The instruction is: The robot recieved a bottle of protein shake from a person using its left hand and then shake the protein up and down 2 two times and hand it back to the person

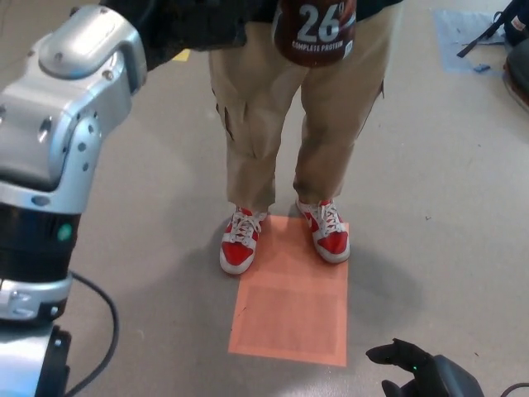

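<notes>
My left robot hand runs off the top edge, grip unreadable; bottle top cropped; right robot hand cut at bottom.

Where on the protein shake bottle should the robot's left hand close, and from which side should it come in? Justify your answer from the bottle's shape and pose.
Probably on the round labelled body of the bottle, wrapping it from the robot's left. It hangs upright at the picture's top with the cap end out of frame, so the labelled lower body is the free part. The left hand is already alongside.
</notes>
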Tool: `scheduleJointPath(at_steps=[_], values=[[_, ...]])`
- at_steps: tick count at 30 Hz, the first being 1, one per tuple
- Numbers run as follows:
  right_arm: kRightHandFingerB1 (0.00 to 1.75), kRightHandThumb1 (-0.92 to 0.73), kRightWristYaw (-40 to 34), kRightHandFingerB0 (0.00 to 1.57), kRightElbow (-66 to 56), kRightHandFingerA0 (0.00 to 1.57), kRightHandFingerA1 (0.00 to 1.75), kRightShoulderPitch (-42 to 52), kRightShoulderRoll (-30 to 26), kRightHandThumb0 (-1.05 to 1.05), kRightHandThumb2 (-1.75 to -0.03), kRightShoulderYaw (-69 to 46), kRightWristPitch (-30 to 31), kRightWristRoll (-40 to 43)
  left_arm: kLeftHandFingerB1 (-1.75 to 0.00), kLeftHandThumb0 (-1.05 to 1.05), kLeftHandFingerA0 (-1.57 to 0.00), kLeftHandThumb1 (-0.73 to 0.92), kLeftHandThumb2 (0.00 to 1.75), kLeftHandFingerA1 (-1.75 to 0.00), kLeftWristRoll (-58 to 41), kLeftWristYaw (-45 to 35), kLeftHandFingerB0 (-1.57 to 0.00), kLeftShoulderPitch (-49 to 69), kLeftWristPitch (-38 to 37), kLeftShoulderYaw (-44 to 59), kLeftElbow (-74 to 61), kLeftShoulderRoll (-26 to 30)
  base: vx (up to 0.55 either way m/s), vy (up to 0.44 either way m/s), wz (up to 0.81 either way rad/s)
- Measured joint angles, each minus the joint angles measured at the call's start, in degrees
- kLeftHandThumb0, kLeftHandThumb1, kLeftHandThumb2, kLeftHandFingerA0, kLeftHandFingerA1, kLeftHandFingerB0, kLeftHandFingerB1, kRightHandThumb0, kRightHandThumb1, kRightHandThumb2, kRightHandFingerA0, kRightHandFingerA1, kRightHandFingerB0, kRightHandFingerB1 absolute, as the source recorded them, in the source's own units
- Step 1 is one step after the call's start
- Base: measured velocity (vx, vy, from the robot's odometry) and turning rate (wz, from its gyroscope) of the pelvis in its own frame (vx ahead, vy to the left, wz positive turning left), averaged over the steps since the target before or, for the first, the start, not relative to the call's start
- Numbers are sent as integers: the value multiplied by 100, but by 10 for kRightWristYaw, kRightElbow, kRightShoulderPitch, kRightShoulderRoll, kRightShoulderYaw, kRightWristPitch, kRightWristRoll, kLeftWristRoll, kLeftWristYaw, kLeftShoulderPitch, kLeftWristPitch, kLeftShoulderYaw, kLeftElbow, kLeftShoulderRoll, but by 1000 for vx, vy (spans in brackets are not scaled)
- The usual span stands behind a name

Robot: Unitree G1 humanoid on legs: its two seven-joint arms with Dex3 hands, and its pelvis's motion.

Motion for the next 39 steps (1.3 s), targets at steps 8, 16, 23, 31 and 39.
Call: scheduleJointPath(at_steps=[8,16,23,31,39], values=[[52,-78,-3,65,0,95,56,0,0,-25,-70,0,-5,0,0,-95,0,61,95,-7,-23,-8,0,-10,68,-2,-11,-8,0,0,0],[52,-78,-9,65,4,93,57,0,0,-26,-70,0,-17,-1,0,-93,0,58,95,-7,-51,-25,0,-2,144,-19,-42,-15,0,0,0],[50,-79,-16,65,11,94,55,2,0,-28,-69,0,-28,-3,0,-90,0,56,93,-8,-70,-36,0,15,204,-32,-66,-15,0,0,0],[52,-79,-26,66,18,94,57,4,-1,-26,-70,-2,-43,-7,0,-85,0,60,61,-4,-83,-38,0,17,271,-37,-85,-16,0,0,0],[52,-79,-34,66,32,94,57,4,-5,-26,-71,-9,-62,-10,0,-82,0,60,59,0,-83,-25,0,2,336,-18,-86,-33,0,0,0]])
